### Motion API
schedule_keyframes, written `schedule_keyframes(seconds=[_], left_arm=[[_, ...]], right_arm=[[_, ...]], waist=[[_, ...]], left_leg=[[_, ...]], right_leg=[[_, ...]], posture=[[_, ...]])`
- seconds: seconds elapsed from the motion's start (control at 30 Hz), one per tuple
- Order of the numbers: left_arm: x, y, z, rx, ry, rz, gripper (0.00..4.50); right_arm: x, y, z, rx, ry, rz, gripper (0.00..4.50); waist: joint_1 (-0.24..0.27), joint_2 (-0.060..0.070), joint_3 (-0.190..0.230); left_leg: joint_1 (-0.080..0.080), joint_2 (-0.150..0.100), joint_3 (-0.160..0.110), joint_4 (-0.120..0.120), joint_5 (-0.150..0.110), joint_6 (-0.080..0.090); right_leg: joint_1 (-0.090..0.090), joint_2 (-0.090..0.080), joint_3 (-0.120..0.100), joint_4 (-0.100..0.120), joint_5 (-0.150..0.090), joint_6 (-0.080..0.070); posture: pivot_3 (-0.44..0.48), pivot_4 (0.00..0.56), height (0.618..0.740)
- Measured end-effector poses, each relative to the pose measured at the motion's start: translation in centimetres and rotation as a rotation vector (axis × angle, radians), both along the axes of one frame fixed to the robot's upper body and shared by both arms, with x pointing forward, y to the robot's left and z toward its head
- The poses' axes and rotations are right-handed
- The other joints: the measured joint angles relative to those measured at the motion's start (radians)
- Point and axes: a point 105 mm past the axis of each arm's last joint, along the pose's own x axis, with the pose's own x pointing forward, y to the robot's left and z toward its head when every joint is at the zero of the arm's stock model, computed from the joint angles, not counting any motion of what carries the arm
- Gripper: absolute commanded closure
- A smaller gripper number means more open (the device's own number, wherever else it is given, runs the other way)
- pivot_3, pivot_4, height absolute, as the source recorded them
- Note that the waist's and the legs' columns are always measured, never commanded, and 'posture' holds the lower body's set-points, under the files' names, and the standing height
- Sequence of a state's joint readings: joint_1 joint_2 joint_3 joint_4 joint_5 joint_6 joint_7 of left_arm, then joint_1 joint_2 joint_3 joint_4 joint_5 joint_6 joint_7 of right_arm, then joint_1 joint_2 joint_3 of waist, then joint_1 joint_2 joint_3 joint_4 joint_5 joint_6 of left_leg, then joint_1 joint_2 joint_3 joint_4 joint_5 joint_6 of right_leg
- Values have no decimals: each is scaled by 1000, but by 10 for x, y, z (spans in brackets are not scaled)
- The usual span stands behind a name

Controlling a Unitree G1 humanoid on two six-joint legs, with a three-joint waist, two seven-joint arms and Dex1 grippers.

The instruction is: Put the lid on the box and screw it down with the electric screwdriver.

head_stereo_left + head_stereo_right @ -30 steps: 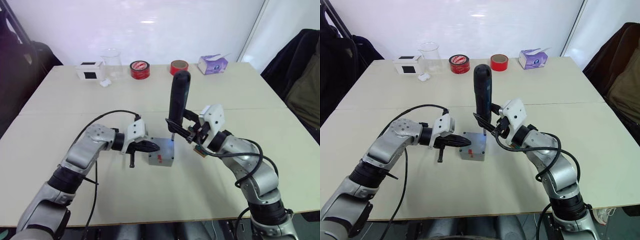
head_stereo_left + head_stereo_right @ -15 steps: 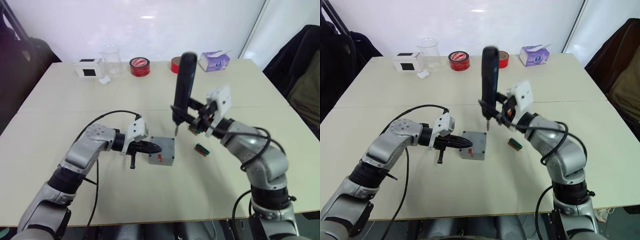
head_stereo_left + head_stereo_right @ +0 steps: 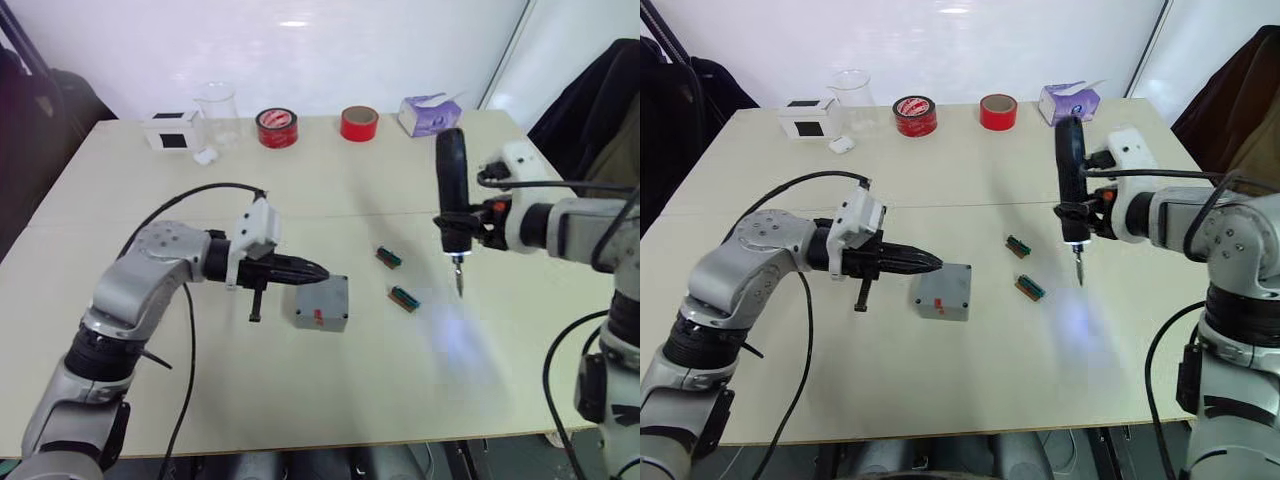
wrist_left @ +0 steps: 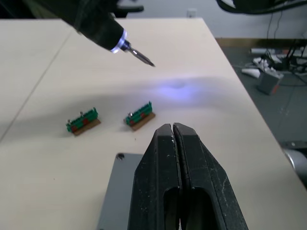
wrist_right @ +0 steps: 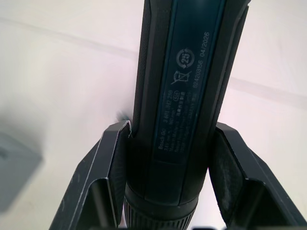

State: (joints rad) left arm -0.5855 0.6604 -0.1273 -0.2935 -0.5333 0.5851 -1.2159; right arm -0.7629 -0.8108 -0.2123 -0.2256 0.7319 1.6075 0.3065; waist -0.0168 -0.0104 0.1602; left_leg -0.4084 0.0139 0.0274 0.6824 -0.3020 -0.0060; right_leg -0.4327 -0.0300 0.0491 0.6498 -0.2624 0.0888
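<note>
While the left gripper (image 3: 318, 271) hovers with its fingers pressed together, tips above the box (image 3: 323, 303), the box sits on the table (image 3: 150, 420) with the lid (image 4: 115, 201) apparently already on it; the seam is hard to make out. Red mark on the box's front face. Just right of the box lie two small green-brown parts (image 3: 396, 277), apart from it. Further right, the right gripper (image 5: 168, 187) is clamped on the electric screwdriver (image 3: 451, 195), held upright above the table, bit down, light glowing on the tabletop. Along the far edge: white box (image 3: 170, 130), beaker (image 3: 217, 108), two red tape rolls (image 3: 278, 127), tissue pack (image 3: 428, 113).
</note>
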Motion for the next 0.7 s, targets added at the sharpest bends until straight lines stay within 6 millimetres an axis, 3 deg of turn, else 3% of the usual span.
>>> schedule_keyframes(seconds=[0.13, 0.33, 0.6, 0.63, 0.67, 0.7], left_arm=[[-5, -1, 3, 8, -23, -5, 4500], [-12, -3, 3, -5, -10, -8, 4500], [-14, -2, 10, -14, -33, 12, 4500], [-14, -2, 10, -13, -33, 16, 4500], [-13, -2, 10, -14, -33, 21, 4500], [-13, -2, 10, -13, -33, 22, 4500]], right_arm=[[-1, -21, -28, -60, 157, -66, 2594], [-5, -32, -72, -106, 353, -113, 2594], [0, -35, -87, -111, 408, -147, 2594], [1, -35, -88, -110, 407, -151, 1662], [2, -35, -88, -111, 406, -153, 1519], [2, -35, -90, -106, 410, -155, 1093]], waist=[[0, 0, 0], [0, 0, 1], [1, 0, 1], [1, 0, 1], [1, 0, 1], [1, 0, 1]], left_leg=[[0, 0, 0, 0, 0, 0], [0, 0, 0, 0, 0, 0], [0, 0, 0, 1, 0, 0], [0, 0, 0, 1, 0, 0], [1, 0, 0, 1, 0, 0], [1, 0, 0, 1, 0, 0]], right_leg=[[0, 1, 0, 0, 0, 0], [0, 2, 0, 0, 0, 0], [0, 2, 0, 0, 0, 0], [1, 2, 0, 0, 0, 0], [1, 2, 0, 0, 0, 0], [1, 2, 0, 0, 0, 0]], posture=[[0, 150, 740], [0, 150, 740], [0, 150, 740], [0, 150, 740], [0, 150, 740], [0, 150, 740]])
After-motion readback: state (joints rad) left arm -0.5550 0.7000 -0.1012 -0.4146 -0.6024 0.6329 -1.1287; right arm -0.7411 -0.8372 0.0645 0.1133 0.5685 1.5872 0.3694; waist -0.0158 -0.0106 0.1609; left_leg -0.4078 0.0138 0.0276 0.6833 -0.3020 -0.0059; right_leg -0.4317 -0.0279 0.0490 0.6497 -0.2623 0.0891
